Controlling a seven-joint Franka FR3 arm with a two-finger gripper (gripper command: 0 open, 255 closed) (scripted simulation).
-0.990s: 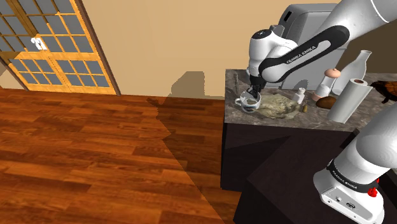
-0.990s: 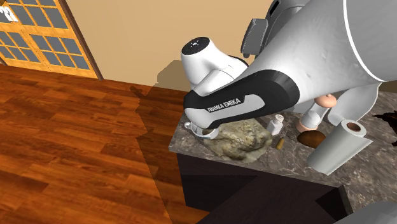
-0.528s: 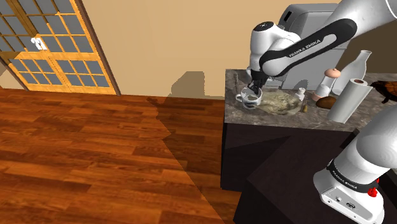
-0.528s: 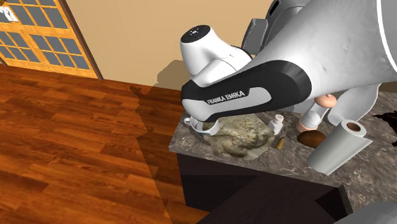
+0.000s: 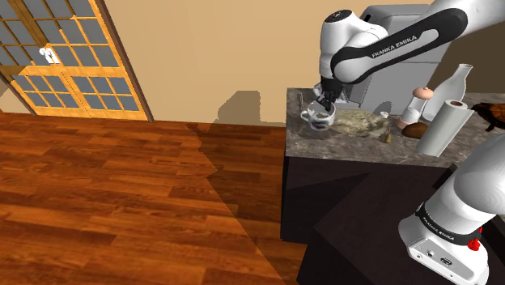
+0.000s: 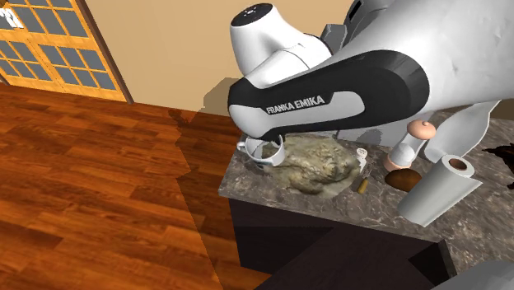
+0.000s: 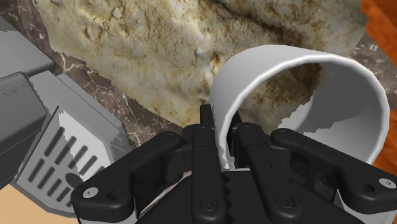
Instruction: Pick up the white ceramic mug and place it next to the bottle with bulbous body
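Where the table [image 5: 340, 147] ends at the shoulder view's left, the white mug [image 5: 318, 119] is held in the end effector [image 5: 324, 106]. Its black fingers [image 7: 207, 140] are nearly closed and pinch the mug's wall, one inside the rim and one outside. Just right of the mug a lumpy beige mass [image 5: 356, 124] hangs raised off the table, and a paper towel roll [image 5: 443, 128] leans near the table's right end.

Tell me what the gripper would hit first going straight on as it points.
The gripper, shut on the mug, would likely meet the beige lumpy mass raised off the counter; depth unclear.
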